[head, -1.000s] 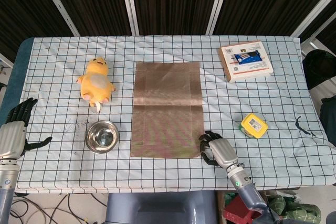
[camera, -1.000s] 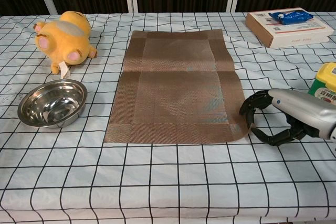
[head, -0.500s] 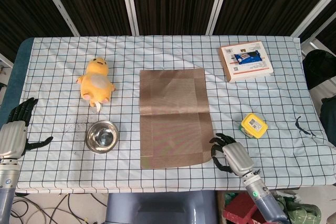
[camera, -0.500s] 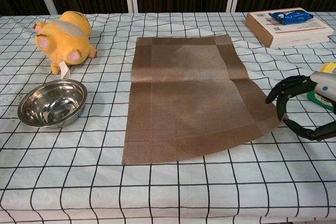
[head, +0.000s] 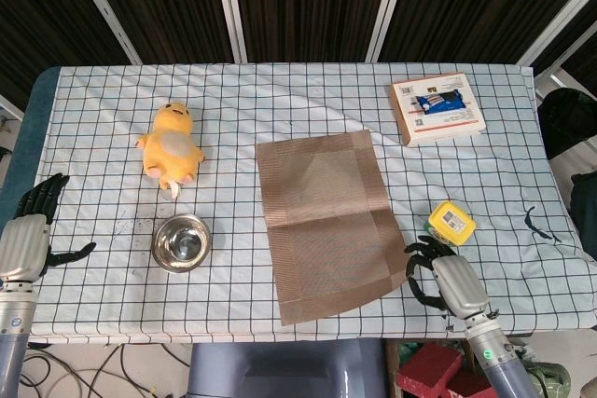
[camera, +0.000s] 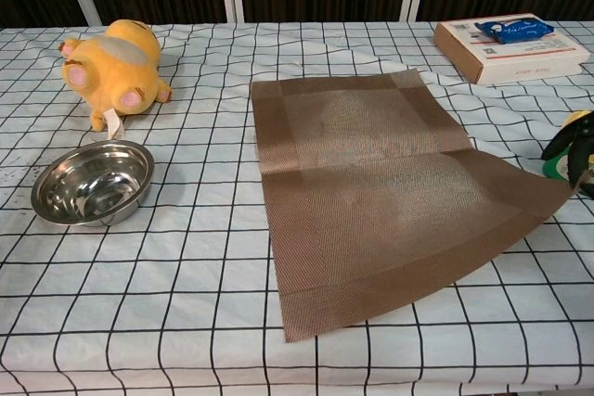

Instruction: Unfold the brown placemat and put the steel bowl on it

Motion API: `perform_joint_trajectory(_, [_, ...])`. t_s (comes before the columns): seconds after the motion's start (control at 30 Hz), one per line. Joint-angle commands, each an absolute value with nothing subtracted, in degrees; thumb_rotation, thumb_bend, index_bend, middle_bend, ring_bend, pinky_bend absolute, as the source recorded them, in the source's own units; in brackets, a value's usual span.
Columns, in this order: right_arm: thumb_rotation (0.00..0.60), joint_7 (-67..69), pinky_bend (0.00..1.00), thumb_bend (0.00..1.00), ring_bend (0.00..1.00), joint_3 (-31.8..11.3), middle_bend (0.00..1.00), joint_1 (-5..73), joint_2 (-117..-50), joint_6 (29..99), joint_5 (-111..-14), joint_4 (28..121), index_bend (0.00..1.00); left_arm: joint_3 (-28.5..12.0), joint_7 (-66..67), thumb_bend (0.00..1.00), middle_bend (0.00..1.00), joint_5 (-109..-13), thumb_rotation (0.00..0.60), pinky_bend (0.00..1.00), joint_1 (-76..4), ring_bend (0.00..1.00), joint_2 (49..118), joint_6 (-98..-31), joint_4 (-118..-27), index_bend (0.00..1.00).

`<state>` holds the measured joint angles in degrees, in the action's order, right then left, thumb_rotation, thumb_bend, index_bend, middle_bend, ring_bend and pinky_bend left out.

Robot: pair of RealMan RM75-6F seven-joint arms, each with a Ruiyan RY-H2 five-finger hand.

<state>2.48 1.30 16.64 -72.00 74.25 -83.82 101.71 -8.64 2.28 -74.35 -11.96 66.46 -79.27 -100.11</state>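
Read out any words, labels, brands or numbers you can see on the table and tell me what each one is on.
No text here can be read.
Box: it has a printed label and a blue packet on top, but the print is too small to read.
Yellow object: it has a white label with dark marks, too blurred to read.
Plush toy: a small tag hangs from it, with no lettering visible.
Brown placemat and steel bowl: no markings visible.

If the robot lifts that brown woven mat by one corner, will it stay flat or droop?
The brown woven placemat would probably bend rather than hang limp: its right corner is raised near the right hand in a smooth curve. A fold crease is visible, so it may flex there first.
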Motion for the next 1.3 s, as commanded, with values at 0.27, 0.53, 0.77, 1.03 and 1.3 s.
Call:
perform_joint_trajectory(0.27, [0.600,5.67,0.22,0.48,0.13,-10.00,0.28,20.84,-66.41,68.06,-67.91,103.25,0.64,-8.43,2.31,0.02,0.02,-74.53,0.600,0.07,-12.02,0.00,66.39,-79.04,-100.25,0.00])
perform_joint_trajectory(0.53, [0.600,1.54,0.22,0.48,0.13,-16.20,0.28,26.55,-64.68,61.62,-56.69,99.40,0.65,-8.55,2.68,0.02,0.02,-74.25,0.600,0.07,-12.09,0.00,66.51,-79.08,-100.36,0.00])
perform_joint_trajectory(0.77, [0.600,-3.32,0.22,0.48,0.13,-19.06,0.29,31.77,-65.59,56.57,-46.86,93.91,0.66,-8.57,2.84,0.02,0.02,-74.05,0.600,0.07,-12.09,0.00,66.48,-79.05,-100.40,0.00])
perform_joint_trajectory(1.03, [0.600,-9.86,0.22,0.48,0.13,-19.97,0.30,37.22,-68.17,53.98,-39.78,87.37,0.67,-8.50,2.84,0.02,0.02,-74.01,0.600,0.07,-12.04,0.00,66.35,-79.03,-100.51,0.00])
perform_joint_trajectory(1.3, [0.600,-15.29,0.22,0.29,0.12,-19.49,0.21,40.35,-69.97,54.13,-35.17,84.00,0.45,-8.42,2.96,0.02,0.02,-73.97,0.600,0.07,-11.93,0.00,66.29,-79.14,-100.79,0.00])
